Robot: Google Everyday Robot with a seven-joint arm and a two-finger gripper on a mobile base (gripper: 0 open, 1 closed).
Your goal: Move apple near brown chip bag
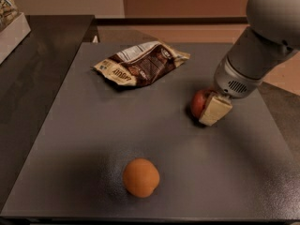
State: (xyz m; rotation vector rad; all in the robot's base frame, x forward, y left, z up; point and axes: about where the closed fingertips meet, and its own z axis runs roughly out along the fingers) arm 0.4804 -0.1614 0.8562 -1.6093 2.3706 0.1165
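dim, warm light, likely overhead | table [79, 125] sheen near orange [141, 177] | soft shadow under gripper [206, 108] at apple [197, 103], right

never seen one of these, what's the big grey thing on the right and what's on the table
That is a robot's single grey arm, seen by one camera looking down at a dark grey table. Its gripper sits at a small glossy red apple on the table's right side; whether it grips the apple I cannot tell. Also lying there: a wrinkly brown foil chip bag at the back and a matte orange round fruit near the front.
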